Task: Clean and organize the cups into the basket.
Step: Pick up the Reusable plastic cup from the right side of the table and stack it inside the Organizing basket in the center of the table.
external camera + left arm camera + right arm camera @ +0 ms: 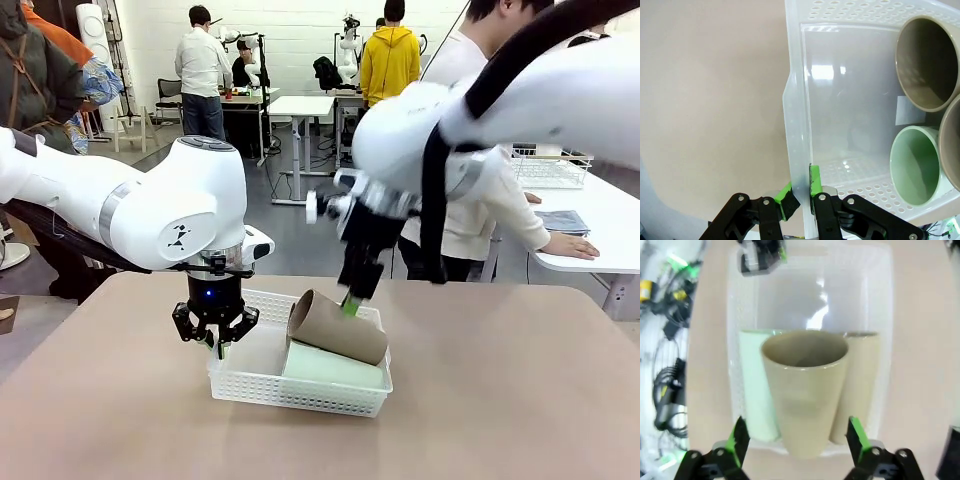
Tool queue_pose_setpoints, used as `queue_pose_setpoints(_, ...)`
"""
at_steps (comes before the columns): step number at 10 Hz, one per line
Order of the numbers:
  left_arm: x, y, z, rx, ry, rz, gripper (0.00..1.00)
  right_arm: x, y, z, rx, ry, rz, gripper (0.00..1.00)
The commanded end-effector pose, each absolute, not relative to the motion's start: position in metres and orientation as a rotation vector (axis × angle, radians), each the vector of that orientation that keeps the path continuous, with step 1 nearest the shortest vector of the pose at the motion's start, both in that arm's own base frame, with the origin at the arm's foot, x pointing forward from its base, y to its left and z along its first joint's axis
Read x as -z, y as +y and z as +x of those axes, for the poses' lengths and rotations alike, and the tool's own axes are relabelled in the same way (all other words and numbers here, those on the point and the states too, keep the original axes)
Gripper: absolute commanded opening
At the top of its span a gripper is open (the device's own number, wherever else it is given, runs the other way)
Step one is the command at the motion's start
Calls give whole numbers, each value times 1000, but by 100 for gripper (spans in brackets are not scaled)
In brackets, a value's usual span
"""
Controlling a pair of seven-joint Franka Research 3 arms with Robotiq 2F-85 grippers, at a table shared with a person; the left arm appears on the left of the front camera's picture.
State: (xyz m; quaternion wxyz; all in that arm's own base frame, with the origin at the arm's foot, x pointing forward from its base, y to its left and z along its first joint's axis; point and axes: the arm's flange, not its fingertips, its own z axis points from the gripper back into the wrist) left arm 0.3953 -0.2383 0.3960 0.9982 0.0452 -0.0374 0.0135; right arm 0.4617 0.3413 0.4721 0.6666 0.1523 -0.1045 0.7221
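The left gripper (pixel 800 197) pinches the basket (pixel 245 385) wall so it stays put. The right gripper (pixel 797 440) is wide open around a brown cup (pixel 805 390) lying on the cups inside.

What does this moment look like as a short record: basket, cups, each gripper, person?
basket: white lattice basket on the tan table, near its middle
cups in basket: mint green cup and a tan cup lying on their sides; another tan cup resting on top of them, tilted
left gripper: shut on the basket's wall at its left end
right gripper: open, fingers either side of the top tan cup, not gripping it
person: stands at the far side, hand on a neighbouring table
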Motion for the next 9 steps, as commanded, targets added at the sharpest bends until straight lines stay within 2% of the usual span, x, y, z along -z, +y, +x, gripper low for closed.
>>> queue_pose_setpoints(1, -398, -241, 395, -48, -84, 92, 0, -523, 263, 414, -1660, -508, 441, 100)
queue_pose_setpoints(3, -398, -241, 395, -48, -84, 92, 0, -560, 187, 387, -1653, -708, 586, 100)
queue_pose_setpoints(5, -398, -241, 395, -48, -84, 92, 0, -571, 106, 375, -1659, -869, 789, 100)
queue_pose_setpoints(6, -398, -241, 395, -48, -84, 92, 0, -560, 50, 378, -1590, -955, 845, 100)
queue_pose_setpoints(9, -398, -241, 395, -48, -84, 92, 0, -515, -35, 379, -1455, -1037, 946, 100)
